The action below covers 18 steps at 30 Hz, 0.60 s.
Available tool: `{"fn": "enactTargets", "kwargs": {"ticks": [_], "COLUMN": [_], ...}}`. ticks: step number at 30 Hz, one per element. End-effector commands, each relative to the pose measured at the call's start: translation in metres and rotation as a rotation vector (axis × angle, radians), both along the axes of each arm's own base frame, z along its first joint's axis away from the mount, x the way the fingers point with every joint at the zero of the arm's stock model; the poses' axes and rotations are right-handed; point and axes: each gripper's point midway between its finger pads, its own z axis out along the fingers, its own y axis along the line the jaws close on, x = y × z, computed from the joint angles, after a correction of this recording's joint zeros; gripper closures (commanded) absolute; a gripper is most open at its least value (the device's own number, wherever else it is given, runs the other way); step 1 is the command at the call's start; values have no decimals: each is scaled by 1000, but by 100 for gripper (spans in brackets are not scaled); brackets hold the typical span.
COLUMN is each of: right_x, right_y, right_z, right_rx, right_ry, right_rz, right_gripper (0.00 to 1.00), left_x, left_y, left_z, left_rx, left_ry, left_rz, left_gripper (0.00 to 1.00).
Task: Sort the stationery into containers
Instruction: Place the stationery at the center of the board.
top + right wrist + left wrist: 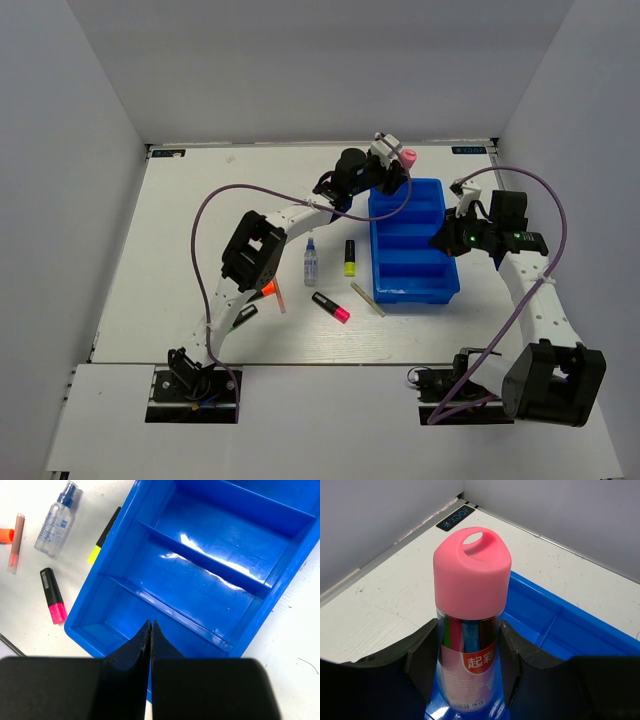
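From the top view, we see the left gripper [392,160] out at the far end of the blue tray [410,265], with the pink tube [407,157] clamped between its jaws and the pink cap poking out past the fingertips. The right gripper [443,240] hangs at the tray's right rim, jaws pressed together. Well to the left of those shut jaws, on the table [200,200], lie the blue-capped bottle [310,262], the yellow highlighter [350,258], the pink highlighter [330,307] and a pale stick [367,299].

On the left wrist view, the jaws stand partway apart and hold the tube [470,630] by its clear body. One black pad [422,667] presses on each side, and the cap rises clear beyond them. The tray [560,625] sits right behind and beneath the grip.

On the right wrist view, we see the two fingers meet in a thin seam, nothing between them, the right gripper [150,627] hovering over the tray's [210,595] end compartment. Off to the left of the tips, outside the tray wall, are the bottle [55,520], the yellow highlighter [102,542] beside the rim, the pink highlighter [52,600] and a second pale stick [16,542].
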Motion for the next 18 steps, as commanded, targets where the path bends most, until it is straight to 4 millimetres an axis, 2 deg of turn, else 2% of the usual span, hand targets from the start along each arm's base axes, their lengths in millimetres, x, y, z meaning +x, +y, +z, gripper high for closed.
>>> {"fn": "enactTargets", "kwargs": {"ticks": [1, 8, 14, 18], "right_x": [-2, -2, -3, -4], "right_y": [3, 1, -1, 1], "right_z": [5, 6, 7, 8], "right_rx": [22, 46, 59, 74], "right_ry": [-9, -6, -2, 2], "right_rz": [28, 23, 25, 33], "right_gripper": [100, 100, 100, 99], "left_x": [0, 6, 10, 9], "left_y": [0, -1, 0, -1], "left_z": [38, 17, 11, 12], "left_rx": [-52, -37, -30, -31], "left_ry": [-57, -14, -5, -2], "left_rz": [15, 43, 56, 55], "left_gripper": [100, 96, 95, 89]}}
